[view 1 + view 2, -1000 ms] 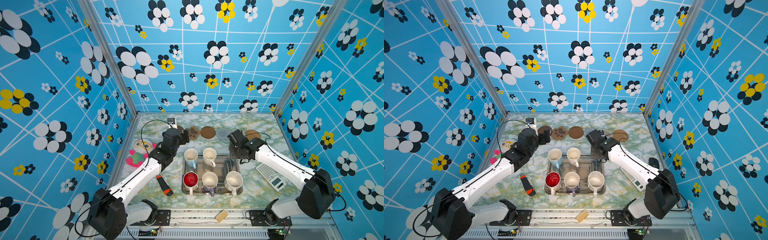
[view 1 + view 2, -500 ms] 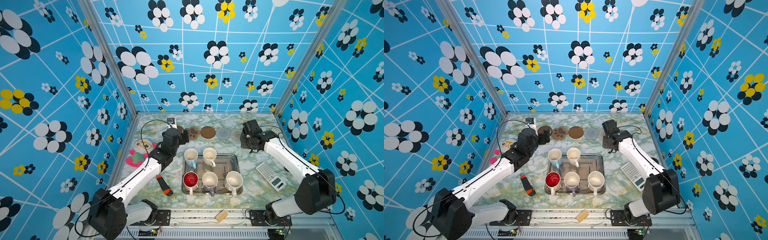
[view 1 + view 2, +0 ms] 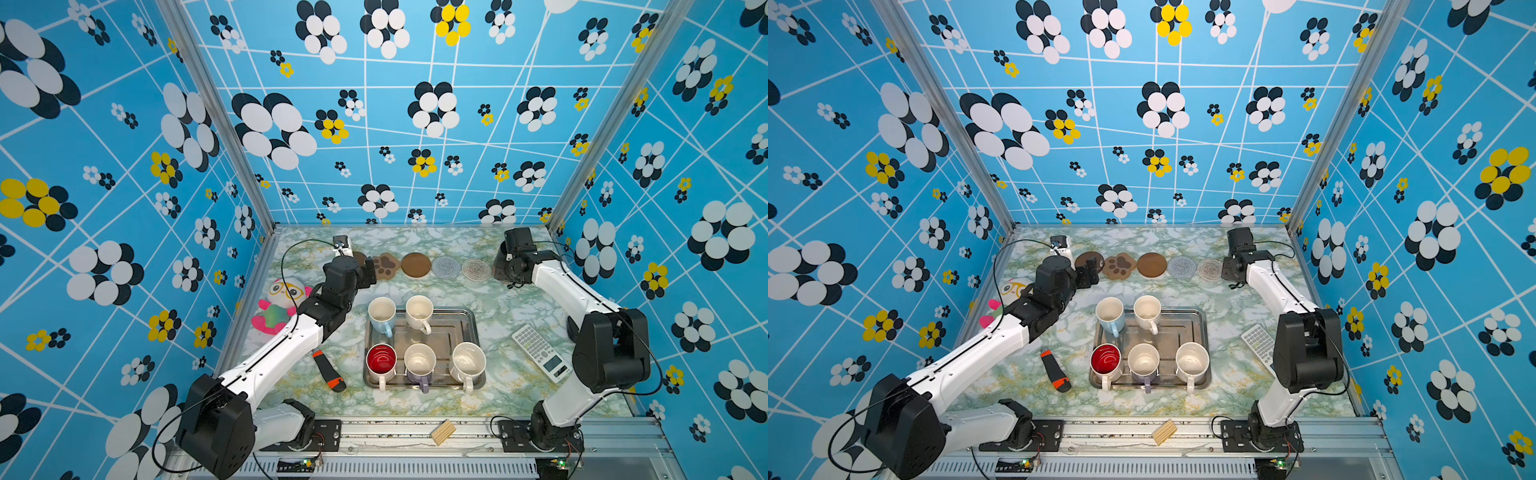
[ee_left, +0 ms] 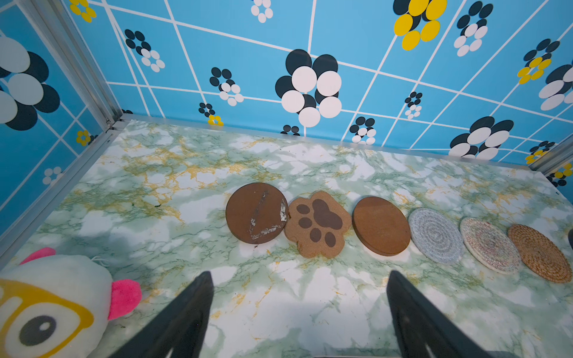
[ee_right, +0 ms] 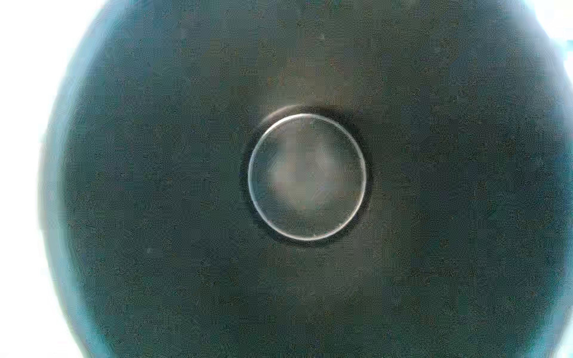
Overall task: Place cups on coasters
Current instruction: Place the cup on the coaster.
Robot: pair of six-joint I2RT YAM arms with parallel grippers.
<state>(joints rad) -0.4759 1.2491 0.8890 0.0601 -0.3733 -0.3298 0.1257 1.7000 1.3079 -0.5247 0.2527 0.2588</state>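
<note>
Blue flowered walls closed in a marbled desk (image 3: pixel 498 299). A steel tray (image 3: pixel 473 322) sat mid-desk with five mugs: a blue mug (image 3: pixel 381 313) and a cream mug (image 3: pixel 419 311) at its far edge, and a red mug (image 3: pixel 381 361), a lavender mug (image 3: pixel 419 363) and a second cream mug (image 3: pixel 468 362) along its near edge.

Beyond the tray lay the coaster row, bare in the left wrist view: brown disc (image 4: pixel 256 213), paw (image 4: pixel 316 224), second disc (image 4: pixel 380 225), grey mat (image 4: pixel 435 235), whitish mat (image 4: pixel 489 245), rattan mat (image 4: pixel 539 253).

The left tool (image 4: pixel 299 274) hung beyond the tray's far left corner, just short of the brown disc, with its jaws wide and holding nothing. The right tool (image 3: pixel 509 268) hung beyond the tray's far right corner, at the rattan end of the row. The dark inside of the black mug (image 5: pixel 307 176) filled its wrist view. Its jaws were hidden, so I cannot tell whether they gripped the mug.
</note>
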